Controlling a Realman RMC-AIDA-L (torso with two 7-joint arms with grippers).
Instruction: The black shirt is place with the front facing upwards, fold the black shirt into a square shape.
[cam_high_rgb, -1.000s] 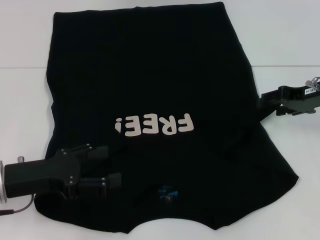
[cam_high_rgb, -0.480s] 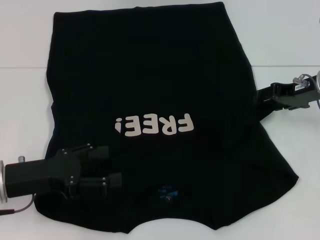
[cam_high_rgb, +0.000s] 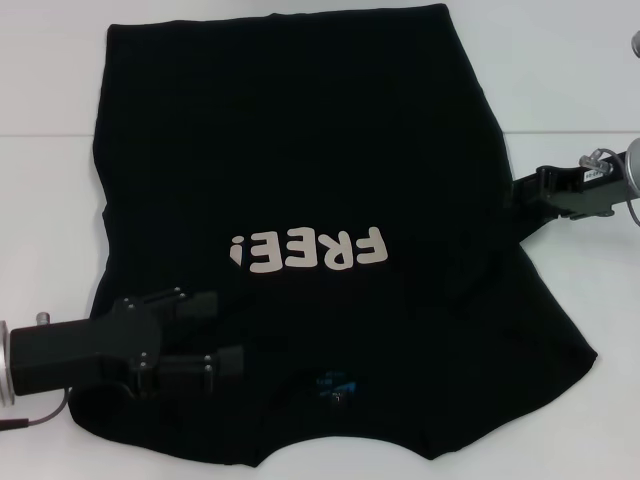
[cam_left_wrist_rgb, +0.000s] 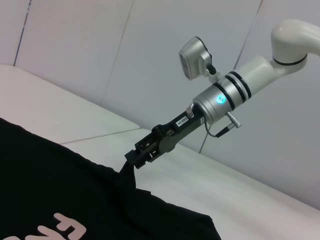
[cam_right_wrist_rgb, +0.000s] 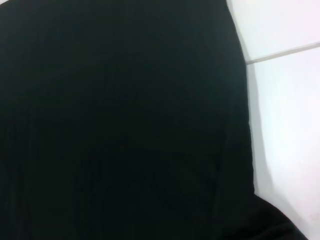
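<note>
Head view shows the black shirt (cam_high_rgb: 300, 200) spread over the white tabletop (cam_high_rgb: 570, 80), front up, its cream "FREE!" lettering (cam_high_rgb: 307, 251) reading upside down and the small blue neck label (cam_high_rgb: 335, 383) at the near edge — so the collar lies toward the robot and the hem at the far side. The left sleeve already appears tucked in, giving that side a fairly straight edge, while the right shoulder and sleeve bulge outward near the robot.

The right hand (cam_high_rgb: 522, 200) sits at the shirt's right edge, about level with the lettering. In the left wrist view its fingers are closed on a pinch of black cloth (cam_left_wrist_rgb: 126, 170), which rises off the tabletop into a small peak. That grip suits drawing the right side inward over the chest, probably the step in hand.

The left hand (cam_high_rgb: 222, 330) rests over the near-left part of the shirt, close to the collar, its two fingers apart and holding nothing — likely placed to pin or pick up that corner

The right wrist view shows only flat black cloth and a strip of tabletop
</note>
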